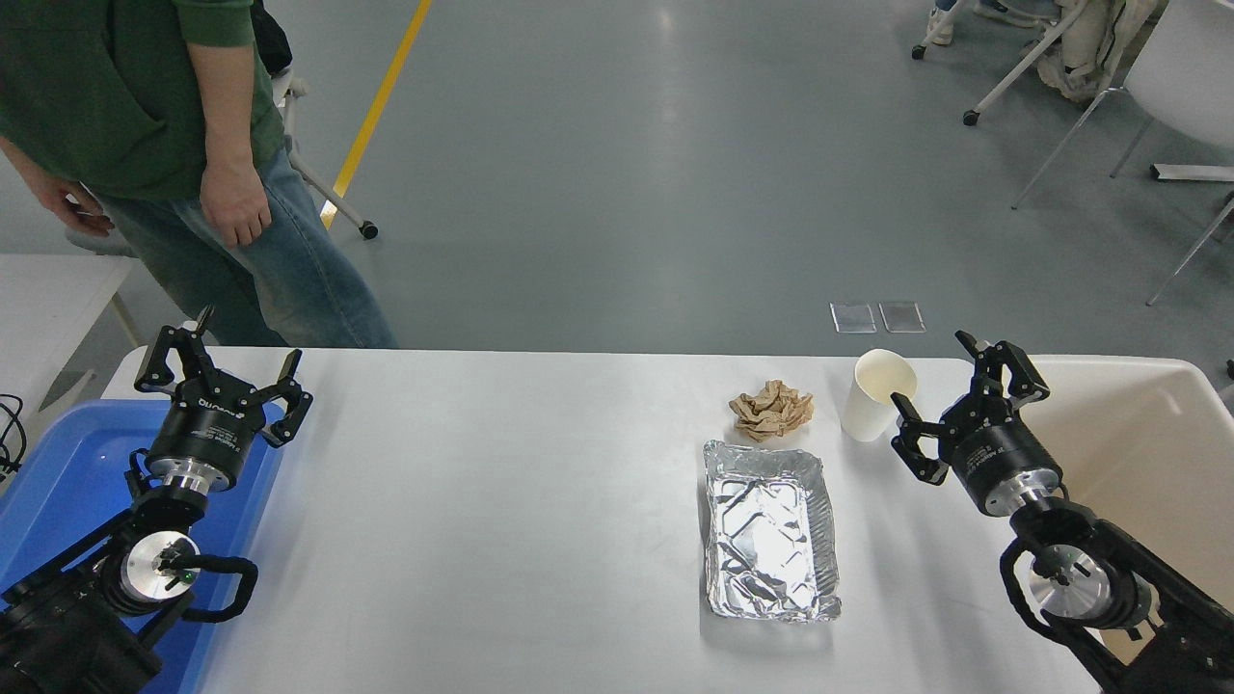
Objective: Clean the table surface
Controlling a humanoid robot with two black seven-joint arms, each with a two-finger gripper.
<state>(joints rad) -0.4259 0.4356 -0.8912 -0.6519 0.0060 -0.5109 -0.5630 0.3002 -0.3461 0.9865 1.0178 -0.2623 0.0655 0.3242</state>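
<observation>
The white table surface (501,501) fills the middle of the head view. On its right part lie a crumpled brown paper ball (771,409), an upright white paper cup (875,394) and an empty foil tray (768,531). My right gripper (954,390) is open and empty, just right of the cup and apart from it. My left gripper (214,364) is open and empty, parked at the table's left edge.
A blue bin (58,482) sits at the left under my left arm. A beige tub (1138,434) stands at the right edge. A person in a green top (135,96) stands at the far left corner, beside a smaller white table (48,289).
</observation>
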